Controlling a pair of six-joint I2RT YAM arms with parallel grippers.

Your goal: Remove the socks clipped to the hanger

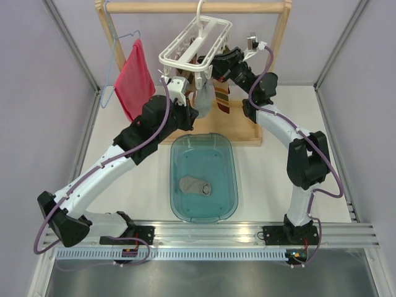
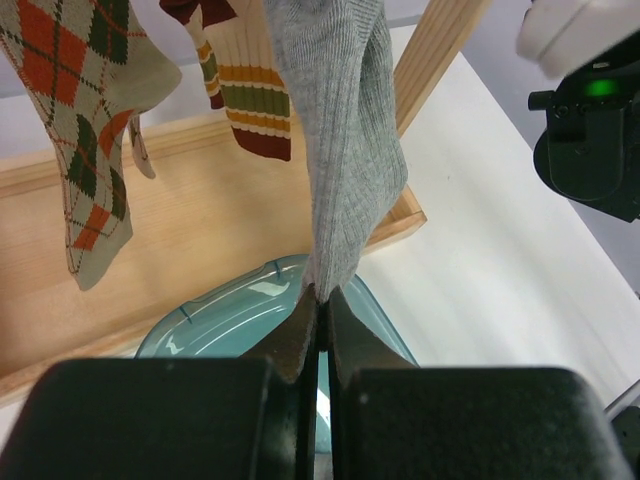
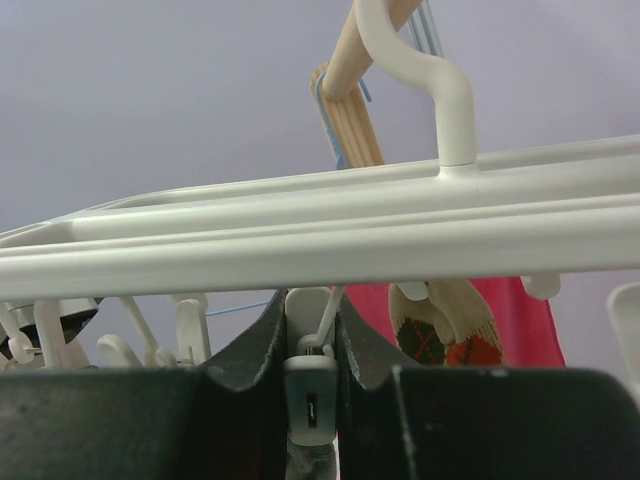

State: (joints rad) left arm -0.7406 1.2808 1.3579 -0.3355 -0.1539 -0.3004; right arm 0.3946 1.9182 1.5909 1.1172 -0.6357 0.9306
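Left gripper (image 2: 320,300) is clenched on the lower tip of the plain grey ribbed fabric sock (image 2: 345,150), which rises toward 12 o'clock straight out of the shut jaws. Right gripper (image 3: 311,322) is clamped around one small white plastic clip (image 3: 310,395) dangling under the white plastic rectangular frame hanger (image 3: 350,235) — pinching it, I judge, to free that sock. Risks: squeezed off-centre, the clip may not open, and a downward pull by the left arm would then drag the whole hanger, tilting it on its hook (image 3: 430,80) or lifting it off the wooden rail (image 3: 350,115). A hard tug could also slip the fabric out of the left jaws. Freed too early, the sock may miss the translucent teal plastic tub (image 2: 240,305) at 6 o'clock below. The orange-green-beige argyle sock (image 2: 90,130) hangs at 10 o'clock from the left gripper and the striped-cuff sock (image 2: 245,95) at 11 — both apart from it. One grey-beige sock (image 1: 195,185) lies in the tub.
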